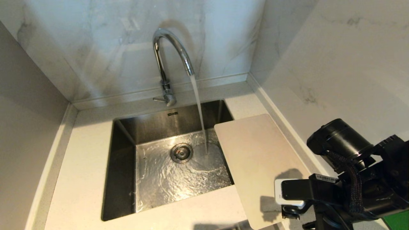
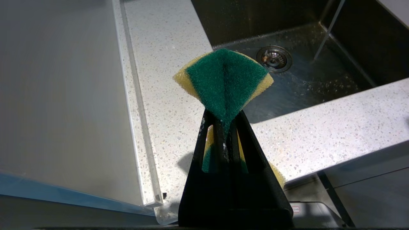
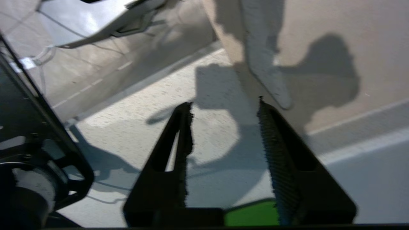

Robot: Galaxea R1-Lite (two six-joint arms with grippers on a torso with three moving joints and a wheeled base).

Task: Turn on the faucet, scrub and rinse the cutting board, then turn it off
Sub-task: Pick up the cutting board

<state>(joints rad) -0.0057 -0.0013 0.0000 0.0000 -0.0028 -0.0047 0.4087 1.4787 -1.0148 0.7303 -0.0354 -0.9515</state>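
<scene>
Cream-white cutting board (image 1: 255,159) overhangs the sink's (image 1: 123,166) right edge; right gripper (image 3: 225,105) jaws parted, left gripper (image 2: 223,127) pinching a sponge (image 2: 223,80).

A steel sink (image 1: 124,166) is set into a pale speckled counter (image 1: 83,179), with a round drain (image 1: 181,152) in its wet floor and water (image 1: 199,111) falling just beside the drain. Marble-look walls (image 1: 105,48) rise behind and to the right of the counter. A green-and-yellow sponge (image 2: 223,80) is pinched into a fold above the counter's front edge, near the sink.
</scene>
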